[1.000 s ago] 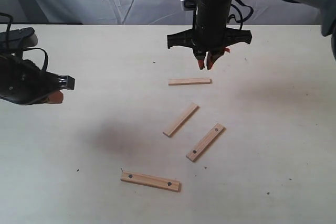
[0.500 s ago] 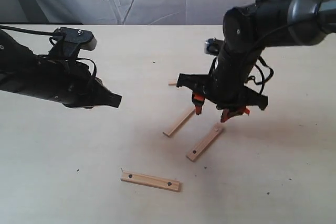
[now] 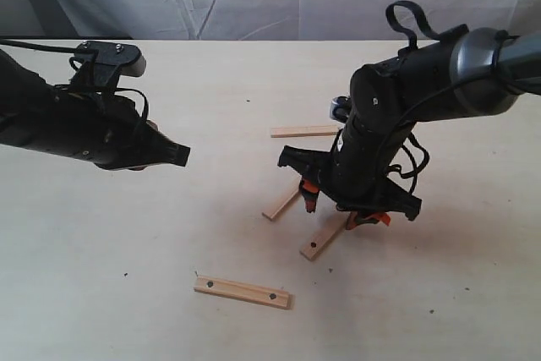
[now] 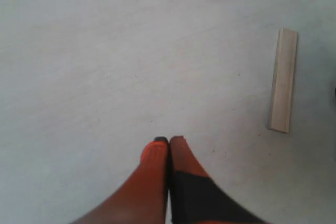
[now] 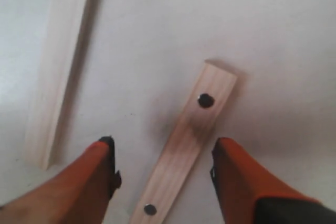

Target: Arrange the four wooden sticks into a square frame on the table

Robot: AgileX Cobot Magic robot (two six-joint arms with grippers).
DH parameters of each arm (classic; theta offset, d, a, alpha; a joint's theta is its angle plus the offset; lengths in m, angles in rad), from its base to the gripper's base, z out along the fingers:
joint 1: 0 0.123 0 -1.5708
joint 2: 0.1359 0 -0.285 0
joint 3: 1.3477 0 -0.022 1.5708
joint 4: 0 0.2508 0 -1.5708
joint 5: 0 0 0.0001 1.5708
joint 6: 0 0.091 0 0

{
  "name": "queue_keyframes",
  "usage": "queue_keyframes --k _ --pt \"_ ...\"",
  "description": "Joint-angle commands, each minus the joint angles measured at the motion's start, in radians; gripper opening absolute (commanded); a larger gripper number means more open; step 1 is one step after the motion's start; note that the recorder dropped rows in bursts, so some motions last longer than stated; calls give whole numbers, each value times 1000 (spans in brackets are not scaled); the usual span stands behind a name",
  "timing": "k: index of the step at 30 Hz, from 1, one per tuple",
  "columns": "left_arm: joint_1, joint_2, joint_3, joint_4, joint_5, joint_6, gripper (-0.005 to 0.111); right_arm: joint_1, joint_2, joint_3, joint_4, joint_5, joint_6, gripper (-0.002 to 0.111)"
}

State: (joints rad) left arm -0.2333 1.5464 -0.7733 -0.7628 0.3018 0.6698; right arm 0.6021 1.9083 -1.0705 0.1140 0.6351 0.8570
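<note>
The right pincer (image 5: 165,148) stood wide apart and low over the table (image 3: 127,243), one orange finger on each side of a dotted stick (image 5: 198,121) with a gap between each finger and the wood; it held nothing; whether the tips touched the tabletop could not be told. One finger sat between that stick and a plain stick (image 5: 56,72) lying just beside it. The left pincer (image 4: 168,141) was pressed together, empty, above bare table well to the left of the sticks. The four sticks lay loose near the middle of the table, none seen to touch; a second plain stick (image 3: 304,132) lay farther back and a second dotted stick (image 3: 243,292) nearer the front edge.
</note>
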Motion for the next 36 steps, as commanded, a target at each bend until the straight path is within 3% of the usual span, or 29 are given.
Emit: queue_keyframes --k 1,8,16,21,22,28,36 --pt "3 -1 5 -7 6 -6 0 8 17 7 -14 5 45 54" --pt "3 -1 5 -14 6 -6 0 12 29 9 -19 53 89 50" --pt "3 -1 5 -14 10 -6 0 50 77 9 -35 67 147 32" --pt "3 -1 5 -14 12 -6 0 49 69 9 -43 67 142 1" --pt "3 -1 5 -14 12 -6 0 49 58 9 -60 67 139 -1" --pt "3 -1 5 -14 8 -6 0 49 15 9 -187 51 117 -1" --pt "3 -1 5 -10 8 -6 0 49 3 9 -124 -67 -44 -1"
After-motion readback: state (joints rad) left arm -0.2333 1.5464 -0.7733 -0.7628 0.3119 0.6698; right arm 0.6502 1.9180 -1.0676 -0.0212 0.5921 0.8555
